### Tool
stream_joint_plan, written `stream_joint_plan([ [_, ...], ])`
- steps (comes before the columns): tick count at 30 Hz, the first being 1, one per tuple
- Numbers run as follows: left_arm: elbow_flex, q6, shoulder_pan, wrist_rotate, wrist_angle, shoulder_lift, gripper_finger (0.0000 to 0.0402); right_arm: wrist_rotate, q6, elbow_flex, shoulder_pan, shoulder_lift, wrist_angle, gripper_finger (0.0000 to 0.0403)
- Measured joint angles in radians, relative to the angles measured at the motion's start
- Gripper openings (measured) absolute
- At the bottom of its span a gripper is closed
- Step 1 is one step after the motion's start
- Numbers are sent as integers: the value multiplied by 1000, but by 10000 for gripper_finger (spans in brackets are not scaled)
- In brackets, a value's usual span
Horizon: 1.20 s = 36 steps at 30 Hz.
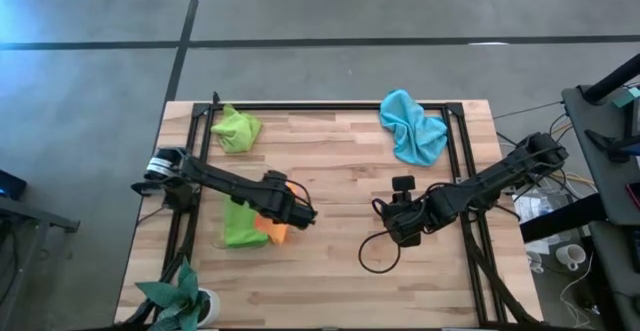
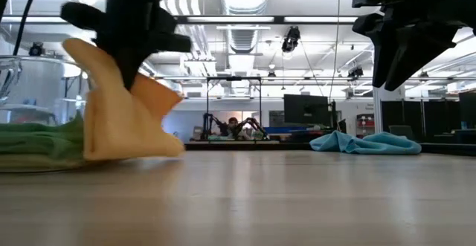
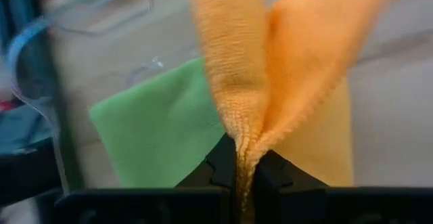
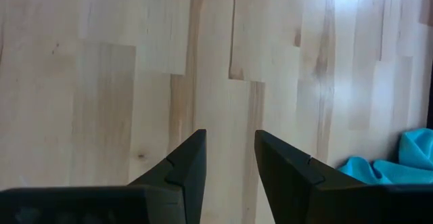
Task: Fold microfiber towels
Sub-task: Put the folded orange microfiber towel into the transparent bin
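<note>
An orange towel [image 2: 126,120] hangs from my left gripper [image 3: 245,163], which is shut on it over the table's left middle [image 1: 292,215]. Beside it a green towel [image 1: 238,226] lies flat and folded in a clear container. A lime green towel [image 1: 237,129] lies crumpled at the far left, and a light blue towel [image 1: 413,126] lies bunched at the far right. My right gripper [image 4: 230,149] hovers open above bare wood right of centre [image 1: 395,221], with nothing between its fingers. My left gripper pinches a gathered fold of the orange towel [image 3: 245,143] between its two fingers, with two flaps of cloth spreading out from the pinch. The fingers come from above, slanting down. The towel hangs slack below them, its lower edge [image 2: 130,155] on the table beside the green towel.
A potted plant [image 1: 185,296] stands at the near left corner. A black cable loop [image 1: 378,254] lies near my right gripper. Black frame rails [image 1: 330,106] run along the table's far and side edges. Bare wood [image 1: 340,171] lies between the two arms.
</note>
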Motion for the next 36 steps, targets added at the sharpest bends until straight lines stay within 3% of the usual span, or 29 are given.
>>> stream_joint_plan([
  [9,-9,-21,0,-17,-41,-98,0,2,0,0,0,0,3,123],
  [16,-27,-19,0,35,-97,-176,0,6,15,-1,0,0,4,123],
  [22,-162,-157,3,76,-99,-281,0,6,27,-7,0,0,4,123],
  [30,-395,-356,-40,309,-84,-353,0,6,26,-22,0,0,7,123],
  [36,-480,-403,-67,329,77,-373,0,7,20,-33,-1,0,13,123],
])
